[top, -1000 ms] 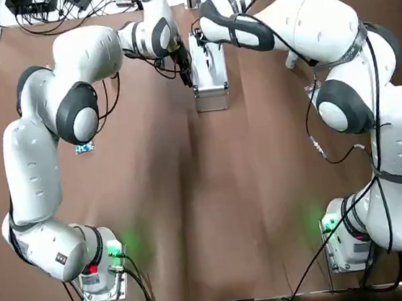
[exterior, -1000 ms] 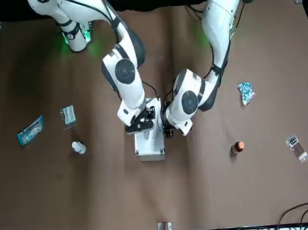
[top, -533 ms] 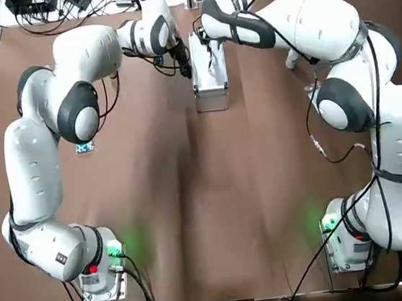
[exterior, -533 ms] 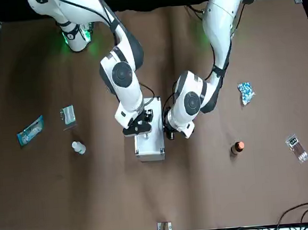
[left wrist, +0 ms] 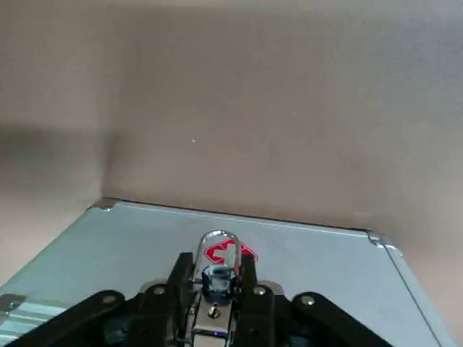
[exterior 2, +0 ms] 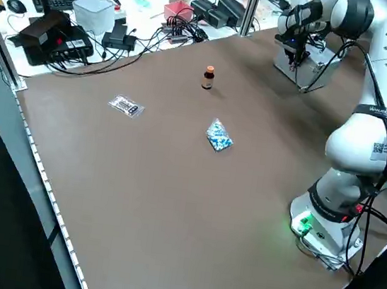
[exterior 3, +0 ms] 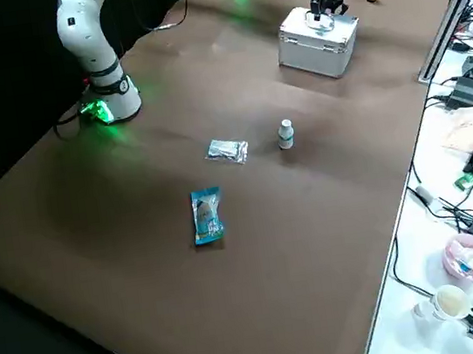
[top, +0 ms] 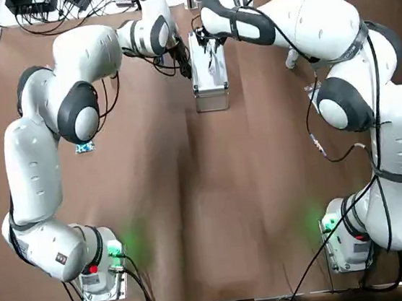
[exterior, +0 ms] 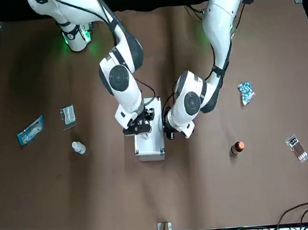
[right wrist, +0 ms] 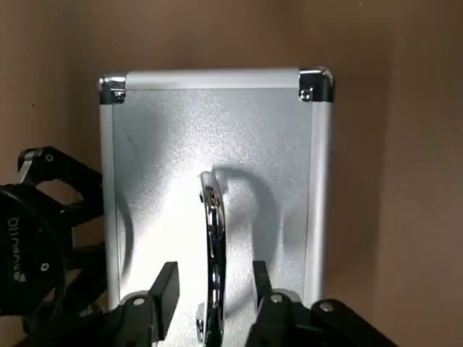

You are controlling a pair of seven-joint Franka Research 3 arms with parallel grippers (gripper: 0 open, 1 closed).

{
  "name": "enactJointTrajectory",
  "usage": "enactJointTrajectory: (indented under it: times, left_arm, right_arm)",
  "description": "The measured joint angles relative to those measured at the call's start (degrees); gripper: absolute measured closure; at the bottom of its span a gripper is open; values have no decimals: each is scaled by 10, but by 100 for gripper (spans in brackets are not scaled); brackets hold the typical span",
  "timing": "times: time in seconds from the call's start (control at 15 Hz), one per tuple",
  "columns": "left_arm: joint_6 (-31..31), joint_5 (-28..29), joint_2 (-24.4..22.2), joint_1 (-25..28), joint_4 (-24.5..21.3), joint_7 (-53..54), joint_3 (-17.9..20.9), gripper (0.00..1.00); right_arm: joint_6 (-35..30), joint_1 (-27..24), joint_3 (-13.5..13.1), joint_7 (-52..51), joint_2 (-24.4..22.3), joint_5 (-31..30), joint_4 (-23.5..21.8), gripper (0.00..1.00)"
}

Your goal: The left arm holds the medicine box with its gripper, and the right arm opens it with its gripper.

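The medicine box (top: 209, 78) is a silver aluminium case lying at the far middle of the table, also seen from across the table (exterior: 149, 141). My left gripper (top: 185, 59) presses against the box's left side. In the left wrist view its fingers (left wrist: 184, 271) sit tight either side of a metal latch (left wrist: 218, 278), so the left gripper (left wrist: 215, 269) is shut on it. My right gripper (exterior: 139, 127) hovers over the lid. In the right wrist view the right gripper (right wrist: 211, 278) stands open, its fingers (right wrist: 168, 285) straddling the chrome carry handle (right wrist: 210, 217) without touching it.
On the robot's left lie a blue pill packet (exterior: 245, 92), an orange-capped bottle (exterior: 237, 148) and a small sachet (exterior: 296, 148). On its right lie a white bottle (exterior: 78, 147), a blister pack (exterior: 67, 115) and a blue sachet (exterior: 30, 130). Cables crowd the far table edge.
My right gripper has slid a little along the lid toward the far end of the box. The left gripper shifted only slightly, staying at the box's side.
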Motion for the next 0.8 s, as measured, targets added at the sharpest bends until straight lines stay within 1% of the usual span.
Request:
enactJointTrajectory:
  times: [0.07,0.13,0.4,0.53,0.6,0.67,0.8]
  left_arm:
    - [0,0,0,0,0,0,0,70]
    - [0,0,0,0,0,0,0,70]
    - [0,0,0,0,0,0,0,70]
    - [0,0,0,0,0,0,0,70]
    - [0,0,0,0,0,0,0,70]
    - [0,0,0,0,0,0,0,70]
    - [0,0,0,0,0,0,0,70]
  right_arm:
    - [0,0,0,0,0,1,0,51]
    - [0,0,1,0,0,4,0,58]
    - [0,0,1,0,0,10,0,60]
    - [-1,0,2,1,0,19,1,63]
    - [-2,0,2,3,0,26,1,72]
    - [-3,0,2,5,0,32,1,74]
    - [-3,0,2,6,0,37,1,74]
